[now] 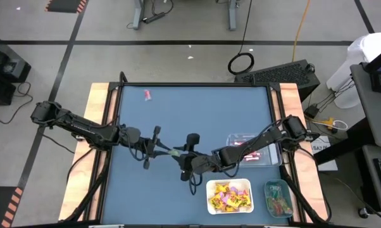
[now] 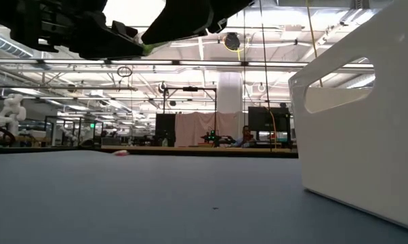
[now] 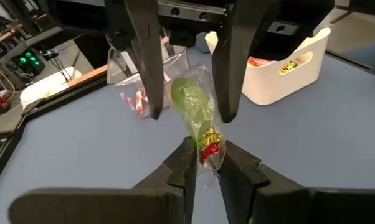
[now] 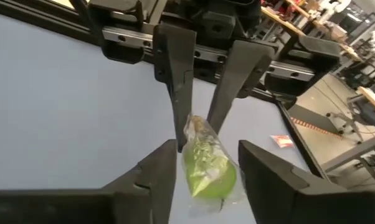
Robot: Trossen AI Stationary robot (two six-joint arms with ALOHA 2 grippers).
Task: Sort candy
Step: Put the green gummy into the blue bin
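Observation:
A green candy point(image 3: 190, 99) in a clear wrapper with a red and yellow printed end hangs in the air over the middle of the blue table point(image 1: 178, 114). My left gripper point(image 3: 203, 171) is shut on it, reaching in from the table's left. My right gripper point(image 4: 206, 177) comes from the right and meets it head-on. It is open, one finger point(image 3: 151, 74) on each side of the candy's green end point(image 4: 211, 177), with a small gap on both sides. In the high view the candy point(image 1: 176, 152) shows as a pale speck between the two grippers. My left gripper pinches the wrapper's printed tail end point(image 3: 207, 148) between its two fingertips. The fingers come nearly level from the table's left, tipped slightly down. The candy sticks out beyond the fingertips toward my right gripper, lifted clear of the table.
A white bin point(image 1: 229, 196) of yellow candies and a green-tinted tray point(image 1: 278, 197) stand at the near right. A clear tray point(image 1: 250, 149) with pink sticks lies at the right edge under my right arm. One pink candy point(image 1: 147, 95) lies at the far left.

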